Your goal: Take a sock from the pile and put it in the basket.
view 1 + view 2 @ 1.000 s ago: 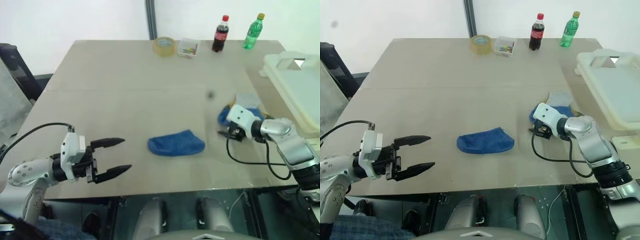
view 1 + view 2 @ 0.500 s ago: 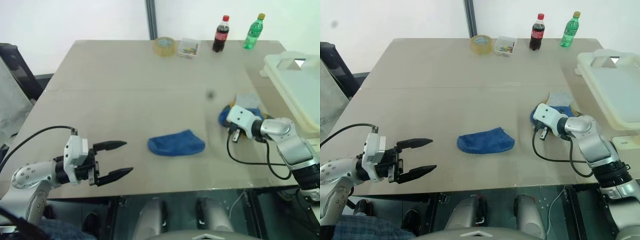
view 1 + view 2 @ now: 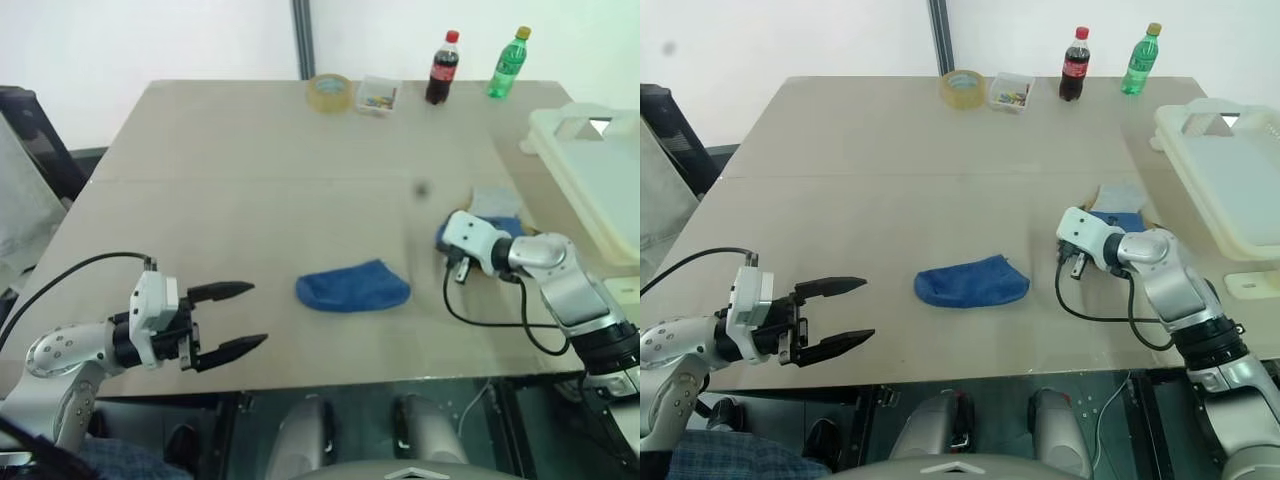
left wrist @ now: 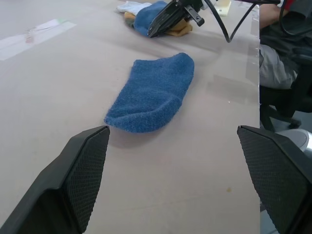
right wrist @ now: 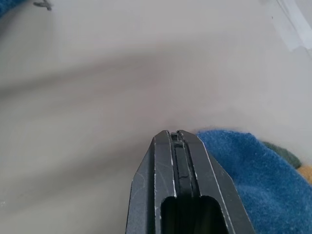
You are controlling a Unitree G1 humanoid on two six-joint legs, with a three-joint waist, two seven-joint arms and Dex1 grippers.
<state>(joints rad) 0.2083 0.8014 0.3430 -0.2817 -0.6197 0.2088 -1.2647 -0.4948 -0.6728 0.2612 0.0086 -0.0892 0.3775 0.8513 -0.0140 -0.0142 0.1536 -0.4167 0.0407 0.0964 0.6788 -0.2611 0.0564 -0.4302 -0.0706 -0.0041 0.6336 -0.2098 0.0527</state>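
Note:
The pile [image 3: 497, 212] of blue, grey and mustard socks lies on the right of the table, just short of the basket [image 3: 575, 190], a big pale plastic one at the right edge. My right gripper [image 3: 456, 270] is at the pile's near-left edge, shut. In the right wrist view its fingers [image 5: 175, 141] are pressed together with nothing seen between them, and a blue sock [image 5: 248, 165] of the pile lies beside them. One blue sock [image 3: 352, 286] lies alone mid-table. My left gripper [image 3: 255, 315] hovers open near the front left, pointed at that sock [image 4: 153, 92].
Along the table's far edge stand a roll of tape [image 3: 329, 92], a small clear box [image 3: 378, 95], a cola bottle [image 3: 441, 68] and a green bottle [image 3: 506, 63]. A black cable loops from my right wrist over the table.
My right gripper's fingers went from open to shut at the edge of the pile, and its wrist rolled a little. The left gripper stayed open and in place.

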